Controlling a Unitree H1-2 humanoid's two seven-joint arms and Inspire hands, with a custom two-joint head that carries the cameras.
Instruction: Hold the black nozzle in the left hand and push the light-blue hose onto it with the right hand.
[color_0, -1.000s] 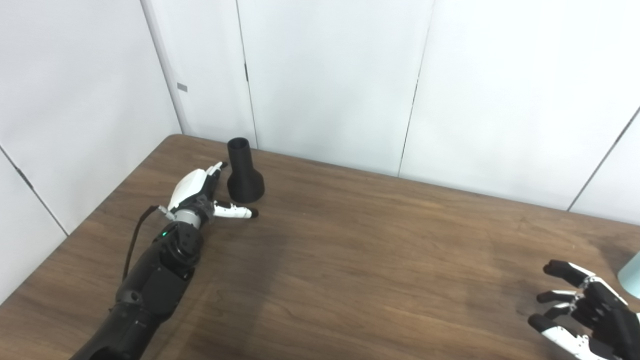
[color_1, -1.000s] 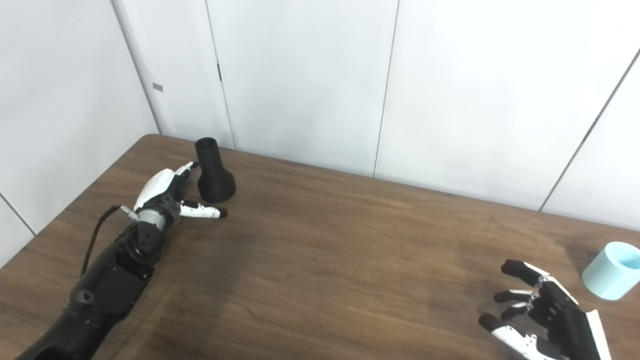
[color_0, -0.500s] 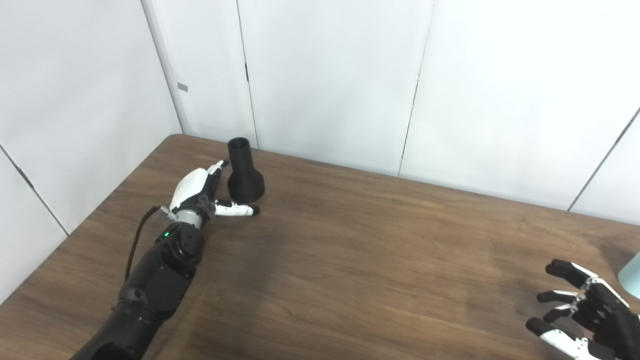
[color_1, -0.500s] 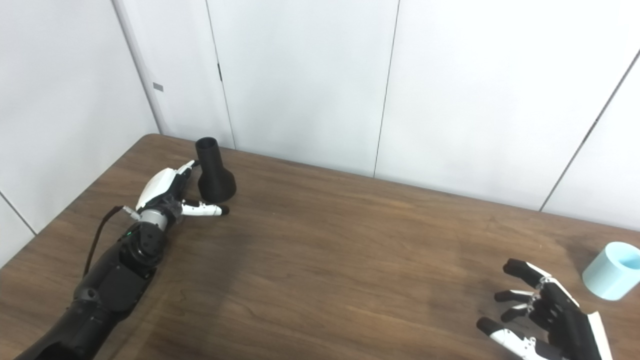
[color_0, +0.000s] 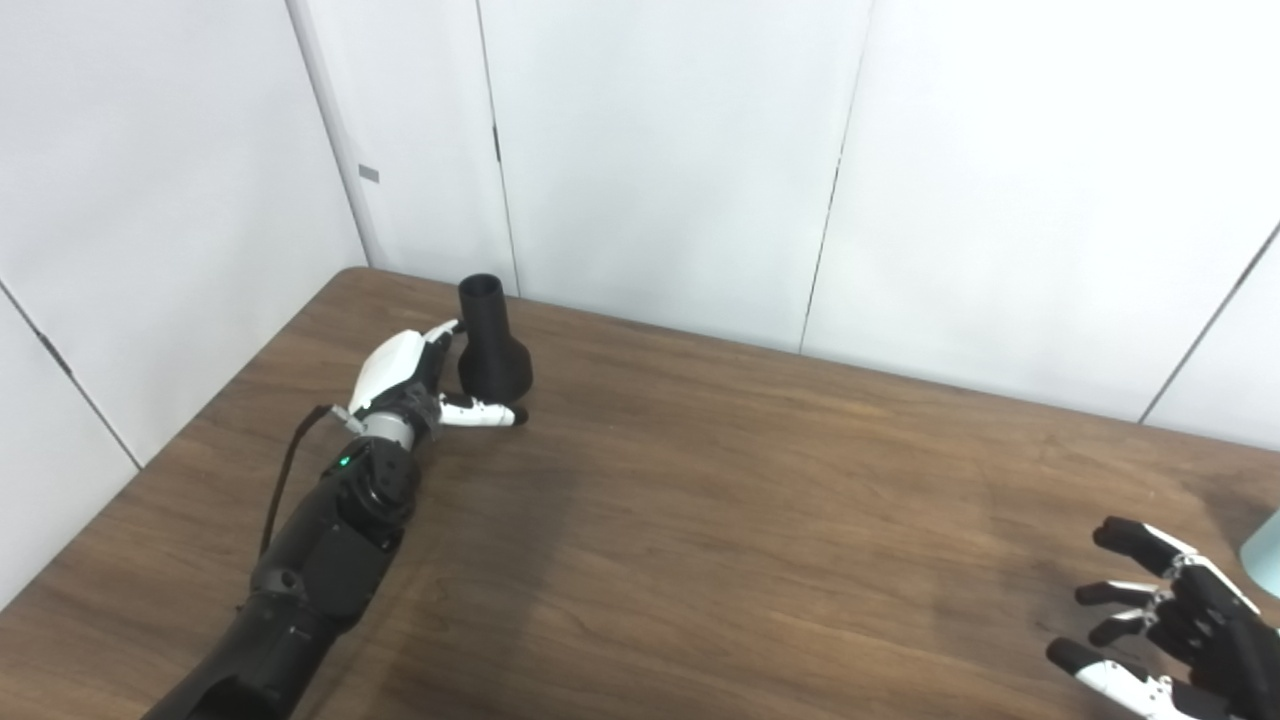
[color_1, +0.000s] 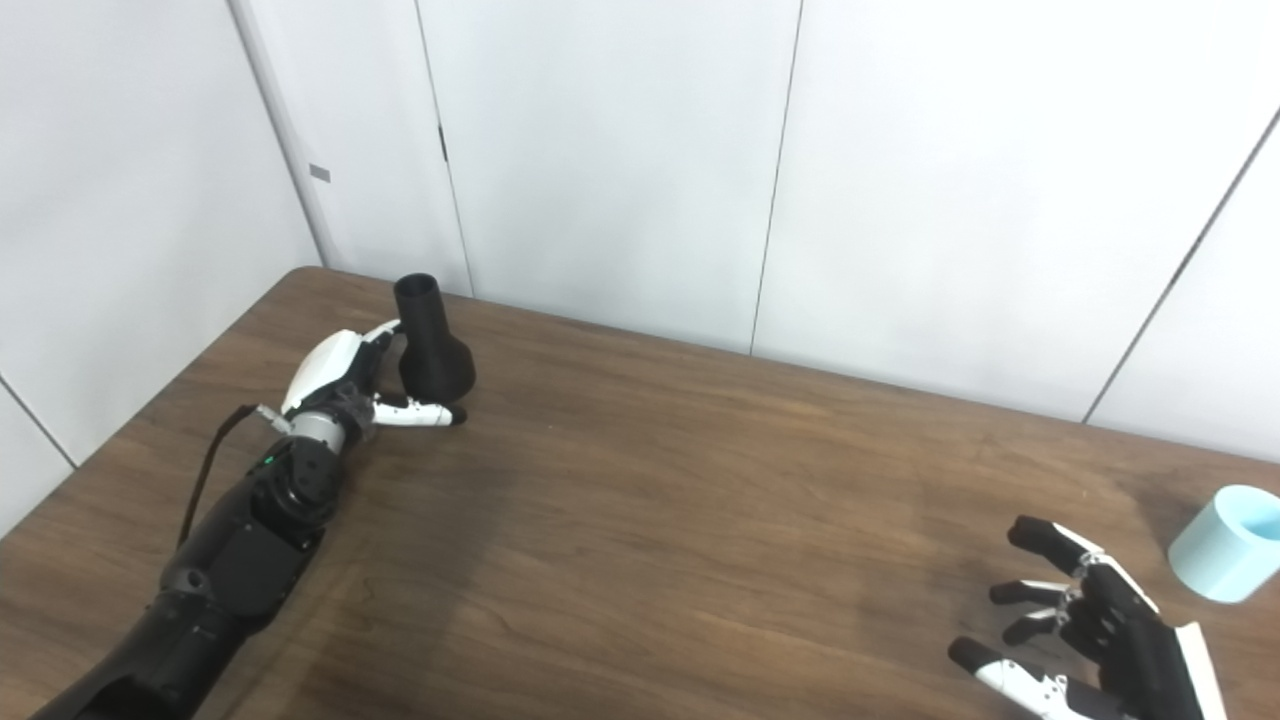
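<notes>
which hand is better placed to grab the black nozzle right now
Left. The left hand is open right beside the black nozzle; the right hand sits at the table's opposite side.

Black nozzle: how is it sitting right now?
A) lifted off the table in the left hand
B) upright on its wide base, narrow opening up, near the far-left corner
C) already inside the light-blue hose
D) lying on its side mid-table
B: the black nozzle stands flared end down on the table, with the open left hand beside it and the light-blue hose far off to the right.
</notes>
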